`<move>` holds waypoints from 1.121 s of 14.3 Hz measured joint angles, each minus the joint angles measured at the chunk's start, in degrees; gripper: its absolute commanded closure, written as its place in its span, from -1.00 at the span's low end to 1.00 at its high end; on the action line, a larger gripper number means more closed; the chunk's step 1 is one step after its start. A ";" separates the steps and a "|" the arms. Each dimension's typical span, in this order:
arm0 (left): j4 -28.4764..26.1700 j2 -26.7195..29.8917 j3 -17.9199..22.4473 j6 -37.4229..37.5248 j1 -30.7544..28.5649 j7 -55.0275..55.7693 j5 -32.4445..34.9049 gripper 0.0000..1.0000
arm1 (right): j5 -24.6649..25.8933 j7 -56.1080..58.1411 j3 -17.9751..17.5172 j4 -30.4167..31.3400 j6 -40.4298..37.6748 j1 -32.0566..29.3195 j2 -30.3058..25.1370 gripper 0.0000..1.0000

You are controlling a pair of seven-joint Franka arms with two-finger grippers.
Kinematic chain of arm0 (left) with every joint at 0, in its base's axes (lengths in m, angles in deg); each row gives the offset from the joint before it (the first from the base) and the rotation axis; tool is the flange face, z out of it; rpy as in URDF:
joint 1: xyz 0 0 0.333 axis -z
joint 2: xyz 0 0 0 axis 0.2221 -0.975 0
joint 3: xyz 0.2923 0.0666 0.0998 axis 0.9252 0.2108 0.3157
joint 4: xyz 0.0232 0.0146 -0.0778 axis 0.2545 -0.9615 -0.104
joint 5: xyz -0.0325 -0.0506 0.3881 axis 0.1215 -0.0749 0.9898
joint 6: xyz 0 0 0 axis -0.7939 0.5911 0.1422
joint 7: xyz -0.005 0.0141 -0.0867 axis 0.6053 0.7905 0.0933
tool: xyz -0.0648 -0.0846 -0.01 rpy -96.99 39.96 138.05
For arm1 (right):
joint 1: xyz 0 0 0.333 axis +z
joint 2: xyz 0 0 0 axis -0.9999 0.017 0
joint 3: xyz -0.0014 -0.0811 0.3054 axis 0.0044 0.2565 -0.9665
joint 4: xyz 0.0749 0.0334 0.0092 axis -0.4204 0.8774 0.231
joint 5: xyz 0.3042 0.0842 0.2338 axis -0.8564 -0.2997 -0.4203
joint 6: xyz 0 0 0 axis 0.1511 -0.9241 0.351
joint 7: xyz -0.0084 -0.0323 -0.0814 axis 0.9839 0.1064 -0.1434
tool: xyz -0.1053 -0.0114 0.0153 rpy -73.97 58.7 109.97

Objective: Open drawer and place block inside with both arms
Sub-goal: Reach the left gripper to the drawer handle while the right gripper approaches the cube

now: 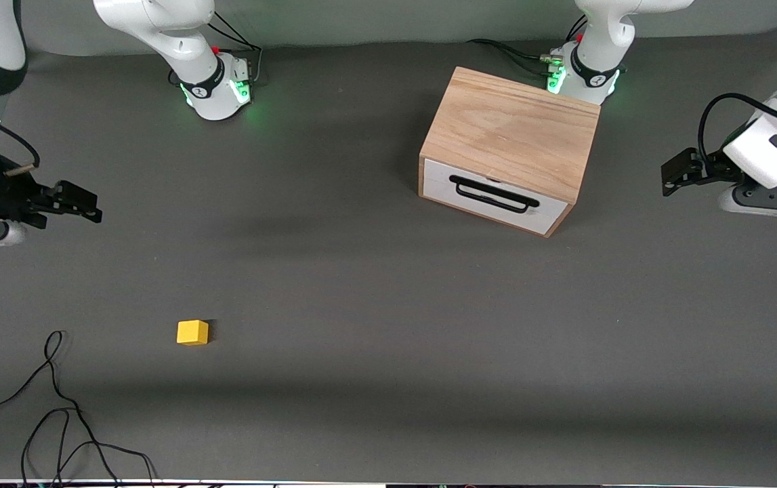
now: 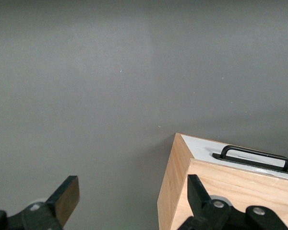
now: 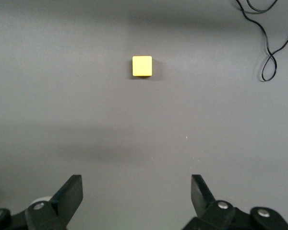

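The drawer point(image 1: 493, 195) is shut, its white front and black bar handle point(image 1: 494, 194) facing the front camera, in the oak box point(image 1: 513, 129) near the left arm's base. The yellow block point(image 1: 192, 332) lies on the table nearer the front camera, toward the right arm's end. My left gripper point(image 1: 674, 173) is open and empty, in the air beside the box at the left arm's end. Its wrist view shows the box point(image 2: 216, 191) and the handle point(image 2: 254, 158). My right gripper point(image 1: 87, 203) is open and empty at the right arm's end. Its wrist view shows the block point(image 3: 142, 66).
A loose black cable point(image 1: 56, 407) curls on the table near the front edge at the right arm's end, close to the block; it also shows in the right wrist view point(image 3: 269, 43). The grey table point(image 1: 361, 305) spreads between block and box.
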 measured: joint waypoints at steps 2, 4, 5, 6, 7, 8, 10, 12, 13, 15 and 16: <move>0.00 -0.02 0.00 0.00 0.00 0.01 0.00 -1.00 | 0.00 0.00 0.00 0.00 1.05 0.01 1.25 -1.00; 0.00 -0.07 0.00 0.00 0.05 0.07 -0.01 -1.00 | 0.00 0.00 -0.05 0.06 2.06 0.03 2.51 -1.00; 0.00 -0.10 0.00 0.00 0.12 0.44 -0.01 -1.00 | 0.00 0.00 -0.08 0.18 2.93 0.03 3.23 -1.00; 0.00 -0.17 -0.03 0.00 0.26 1.82 -0.02 -1.00 | 0.00 0.00 -0.11 0.43 3.91 0.04 3.89 -1.00; 0.00 -0.34 -0.14 0.00 0.47 4.39 -0.04 -1.00 | 0.00 0.00 -0.14 0.73 4.68 0.04 4.37 -1.00; -0.01 -0.59 -0.38 0.03 0.74 7.23 -0.06 -1.00 | 0.00 0.00 -0.16 0.88 5.12 0.04 4.69 -1.00; -0.03 -1.61 -1.24 0.05 1.65 14.19 -0.10 -1.00 | 0.00 0.00 -0.18 0.94 5.31 0.04 4.98 -1.00; -0.05 -3.40 -2.40 0.03 3.07 23.09 -0.24 -1.00 | 0.00 0.00 -0.25 1.06 5.71 0.05 5.19 -1.00; -0.06 -4.59 -2.98 -0.05 4.07 27.85 -0.49 -1.00 | 0.00 0.00 -0.27 1.18 6.26 0.06 5.40 -1.00; -0.06 -7.43 -3.63 -0.81 7.02 37.30 -0.91 -1.00 | 0.00 0.00 -0.29 1.31 6.50 0.06 5.75 -1.00; -0.07 -9.00 -3.75 -1.64 8.84 41.81 -0.97 -1.00 | 0.00 0.00 -0.30 1.33 6.52 0.07 5.82 -1.00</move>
